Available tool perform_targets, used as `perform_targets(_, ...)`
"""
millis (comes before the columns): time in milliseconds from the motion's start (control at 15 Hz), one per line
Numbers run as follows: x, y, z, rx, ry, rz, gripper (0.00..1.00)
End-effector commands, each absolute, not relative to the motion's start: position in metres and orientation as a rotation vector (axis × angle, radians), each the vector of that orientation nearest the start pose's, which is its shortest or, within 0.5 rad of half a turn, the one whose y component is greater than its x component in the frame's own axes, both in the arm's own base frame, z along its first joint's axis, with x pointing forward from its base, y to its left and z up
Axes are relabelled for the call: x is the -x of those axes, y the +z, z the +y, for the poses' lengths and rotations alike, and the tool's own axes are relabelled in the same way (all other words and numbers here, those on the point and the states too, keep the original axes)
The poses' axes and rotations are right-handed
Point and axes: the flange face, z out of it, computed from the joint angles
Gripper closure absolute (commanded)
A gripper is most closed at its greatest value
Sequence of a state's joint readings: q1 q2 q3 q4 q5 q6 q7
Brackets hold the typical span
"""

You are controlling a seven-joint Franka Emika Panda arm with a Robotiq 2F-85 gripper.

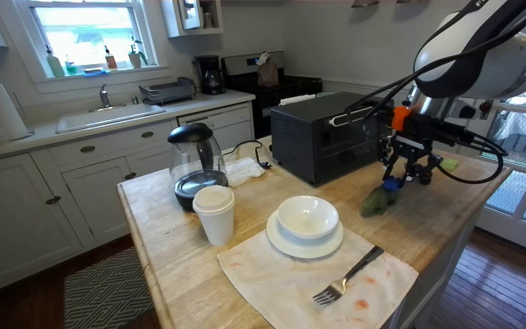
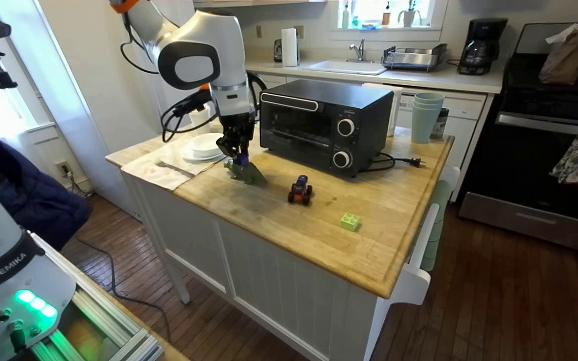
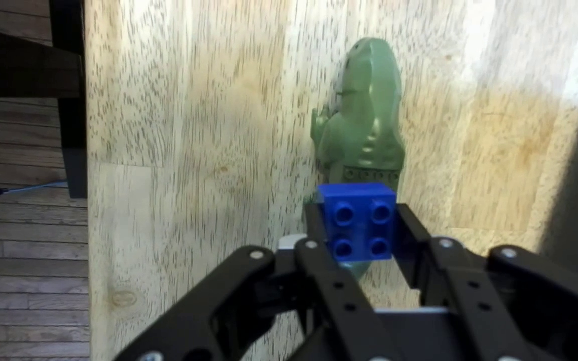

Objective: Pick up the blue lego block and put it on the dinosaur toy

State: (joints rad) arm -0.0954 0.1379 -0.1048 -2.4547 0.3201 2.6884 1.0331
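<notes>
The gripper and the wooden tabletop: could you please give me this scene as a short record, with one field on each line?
gripper: closed on the blue lego block
blue lego block: held over the dinosaur toy, four studs showing in the wrist view; contact with the toy unclear
dinosaur toy: green, resting on the wooden tabletop
other toys: monster truck, light green lego block
place setting: white bowl on white plate, fork on placemat
appliances: black toaster oven, glass kettle
release: not yet done

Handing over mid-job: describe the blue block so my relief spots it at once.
On the wooden tabletop, find the black toaster oven; near its front, the gripper points down. It holds the blue block over the green dinosaur toy. Boxy, studded and deep blue, the block is unlike the longer, rounded toy.
</notes>
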Motion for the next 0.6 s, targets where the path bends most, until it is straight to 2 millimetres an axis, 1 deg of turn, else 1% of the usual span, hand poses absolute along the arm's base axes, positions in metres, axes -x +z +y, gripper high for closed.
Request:
perform_targets(0,-0.4874,0.2508,-0.1020,2.123,-0.061,2.065,0.88)
perform_targets(533,-0.4877,0.2495,-0.1018,2.107,-0.069,2.078,0.88)
